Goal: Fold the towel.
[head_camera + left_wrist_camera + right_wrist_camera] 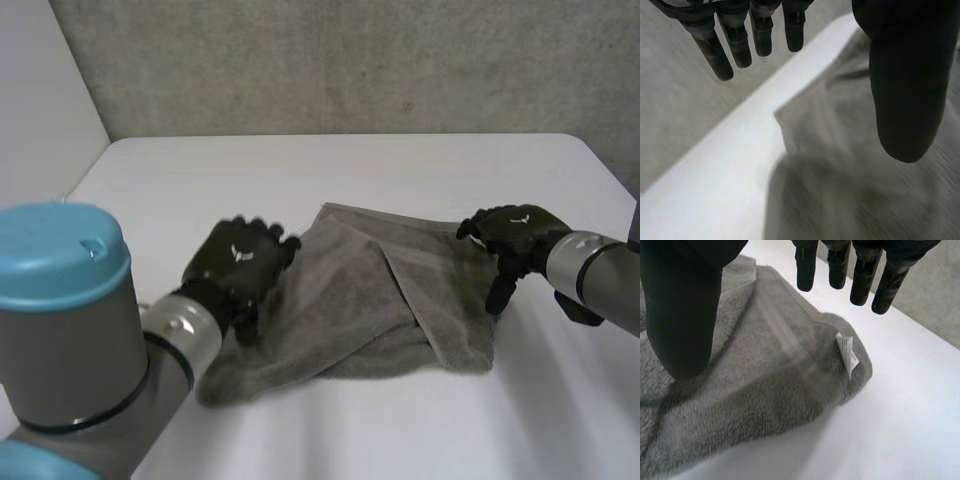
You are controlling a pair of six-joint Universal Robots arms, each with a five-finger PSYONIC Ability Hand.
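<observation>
My left hand (240, 262) and right hand (515, 232) hover spread and empty over the soft, floppy towel (350, 310); I'd pinch its corners.

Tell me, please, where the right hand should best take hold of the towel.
Probably the towel corner bearing the white label, just off the fingertips of the open right hand. Come from the bare table side: the corner lies flat with its edges exposed there, so fingers could slide beneath and the thumb press on top.
</observation>
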